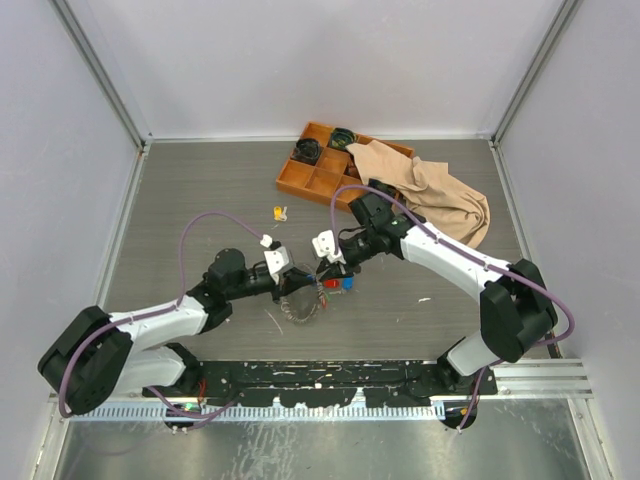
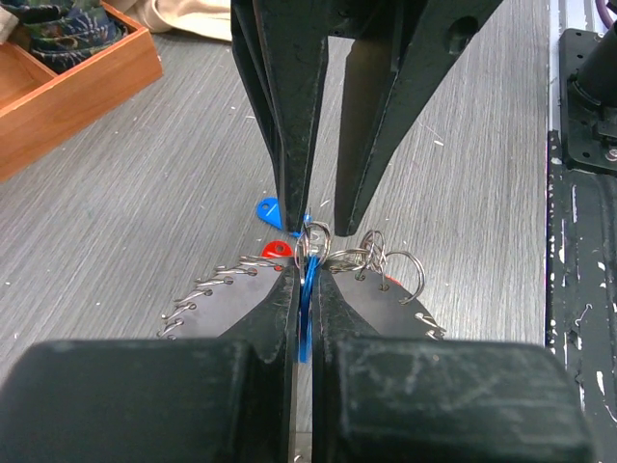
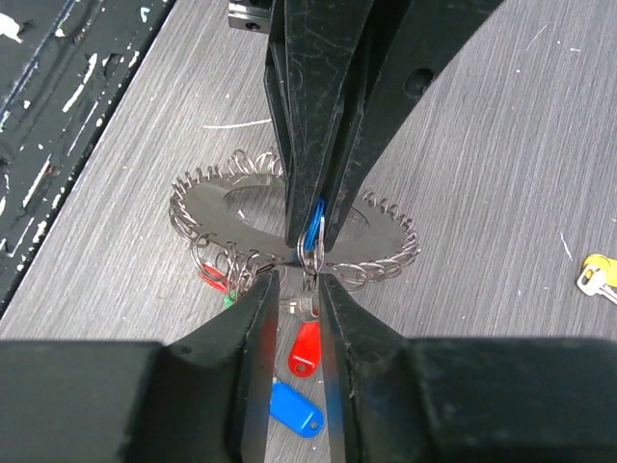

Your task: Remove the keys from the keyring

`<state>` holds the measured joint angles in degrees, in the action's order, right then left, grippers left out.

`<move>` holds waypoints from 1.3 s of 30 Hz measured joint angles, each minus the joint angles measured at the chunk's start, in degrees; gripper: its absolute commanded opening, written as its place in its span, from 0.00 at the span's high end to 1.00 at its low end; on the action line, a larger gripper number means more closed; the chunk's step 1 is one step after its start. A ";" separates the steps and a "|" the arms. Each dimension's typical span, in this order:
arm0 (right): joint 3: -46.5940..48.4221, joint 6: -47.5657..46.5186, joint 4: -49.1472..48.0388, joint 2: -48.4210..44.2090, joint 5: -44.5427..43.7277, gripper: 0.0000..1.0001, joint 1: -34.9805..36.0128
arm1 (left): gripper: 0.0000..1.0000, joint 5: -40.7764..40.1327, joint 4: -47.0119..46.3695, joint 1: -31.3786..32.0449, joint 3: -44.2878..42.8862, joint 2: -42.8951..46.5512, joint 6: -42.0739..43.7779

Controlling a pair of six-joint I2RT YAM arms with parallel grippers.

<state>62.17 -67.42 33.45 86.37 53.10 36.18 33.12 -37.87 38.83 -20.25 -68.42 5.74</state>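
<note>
**Blue key pinched at the keyring**

The blue key [image 2: 307, 313] is clamped edge-on in the left gripper [image 2: 307, 268], presumably so its loop can be worked free. Just beyond those tips, the right gripper [image 3: 297, 282] is held parted, gripping nothing. The keyring [image 3: 207, 207] is laid flat beneath both.

Left pincer [image 2: 307, 275], right pincer [image 3: 294, 280] nose-to-nose over keyring [image 3: 207, 207]; tray [image 1: 290, 183], cloth [image 1: 440, 195] block far right.

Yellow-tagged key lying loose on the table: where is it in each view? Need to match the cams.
Top external: the yellow-tagged key lies on the table, between the orange tray and the arms.
Left wrist: not in view.
Right wrist: at the right edge, partly cut off.
Shared landmark: the keyring, a spiky silver circle, lower middle in left wrist, centre in right wrist.
</note>
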 measured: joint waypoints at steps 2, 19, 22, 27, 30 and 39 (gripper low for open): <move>-0.17 0.63 -0.04 0.00 1.20 0.65 -0.81 | 1.00 -0.26 -0.02 -0.07 0.17 0.46 0.00; -2.14 10.21 -5.44 0.26 7.78 0.70 -2.40 | 1.00 -0.28 -0.26 -0.22 1.44 3.96 -1.25; -2.34 11.45 -6.43 0.28 8.15 0.76 -2.38 | 1.00 -0.11 -0.26 -0.22 1.44 3.96 -1.86; -2.40 12.55 -7.39 0.31 8.55 0.87 -2.01 | 1.00 0.20 -0.24 -0.22 1.44 4.07 -2.14; -2.40 12.72 -7.96 0.42 8.50 0.99 -1.84 | 1.00 0.39 0.02 -0.22 1.46 4.57 -2.34; -2.27 9.84 -5.92 0.39 6.73 0.99 -1.86 | 1.00 0.46 4.52 -0.22 1.55 7.96 -2.29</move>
<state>59.90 -57.58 27.53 86.76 59.83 34.33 33.58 -33.34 38.61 -18.70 -60.47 3.44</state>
